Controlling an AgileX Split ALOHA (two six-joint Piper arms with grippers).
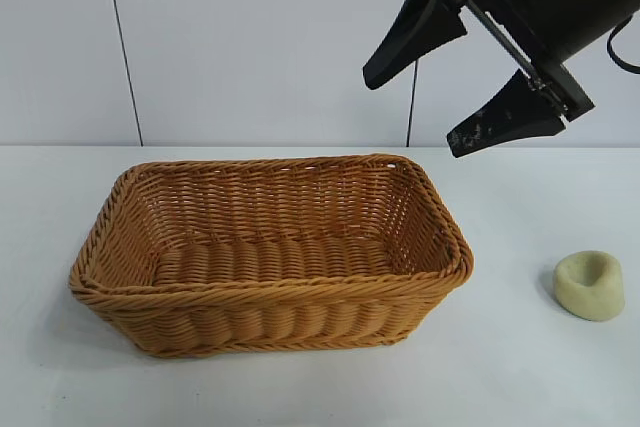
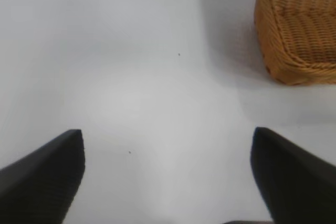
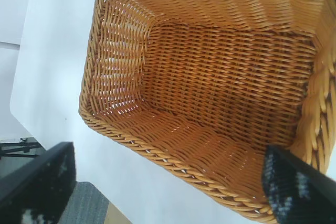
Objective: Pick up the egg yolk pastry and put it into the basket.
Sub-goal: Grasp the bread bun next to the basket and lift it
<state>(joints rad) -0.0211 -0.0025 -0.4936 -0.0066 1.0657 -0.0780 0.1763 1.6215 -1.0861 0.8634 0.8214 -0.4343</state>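
Egg yolk pastry (image 1: pixel 590 285) on table (dent up), well below spread right gripper (image 1: pixel 440 99)

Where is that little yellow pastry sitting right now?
In the exterior view, the egg yolk pastry lies on the white table at the far right, apart from the basket and outside it.

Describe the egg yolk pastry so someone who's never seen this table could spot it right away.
Start at the big wicker basket on the white table. The egg yolk pastry lies on the bare tabletop at the exterior view's right, apart from the basket: a small pale yellow-cream puck with a dented top.
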